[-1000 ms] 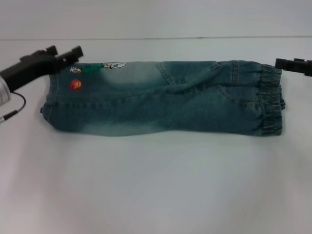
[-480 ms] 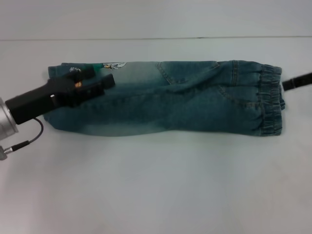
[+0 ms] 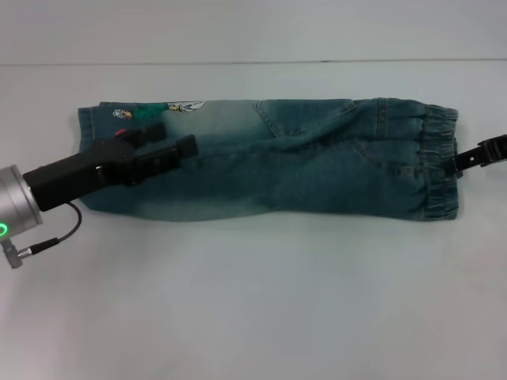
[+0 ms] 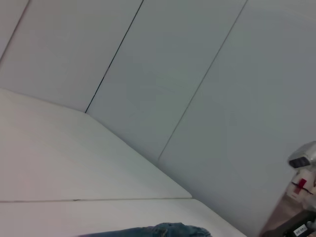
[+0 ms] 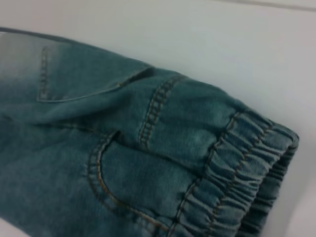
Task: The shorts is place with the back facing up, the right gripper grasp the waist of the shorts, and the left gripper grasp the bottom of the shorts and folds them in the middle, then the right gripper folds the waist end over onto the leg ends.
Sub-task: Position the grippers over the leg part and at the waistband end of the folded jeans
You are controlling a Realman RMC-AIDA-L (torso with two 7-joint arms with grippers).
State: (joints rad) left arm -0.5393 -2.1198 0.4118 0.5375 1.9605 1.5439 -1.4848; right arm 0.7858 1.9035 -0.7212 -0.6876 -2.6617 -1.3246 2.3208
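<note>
A plain white worktop (image 3: 253,301) runs back to a pale panelled wall; on it the shorts (image 3: 269,162) lie already folded lengthways into one long strip, its long axis running from one gripper across to the other.

The left gripper (image 3: 170,140) hangs over the leg ends (image 3: 99,131); its two fingers (image 3: 178,150) stand wide apart, pointing along the strip toward the middle, with nothing between them, and whether they brush the denim beneath I cannot tell; the cartoon patches (image 3: 158,109) sit just beyond the fingers on the side nearer the wall.

The right gripper (image 3: 479,154) is at the opposite end, just beside the waist (image 3: 440,162), its tip at or against the gathered band; only a sliver of it shows, so how far its fingers are parted I cannot tell; its wrist view looks down on the elastic band (image 5: 237,182) and a back pocket (image 5: 118,182) close under it.

For the remaining fold the waist lies right at the right fingers, and the leg ends lie straight across the strip from them, under the left gripper; the right arm is plainly the nearer one to the waist, and I judge it must close on the band next.
</note>
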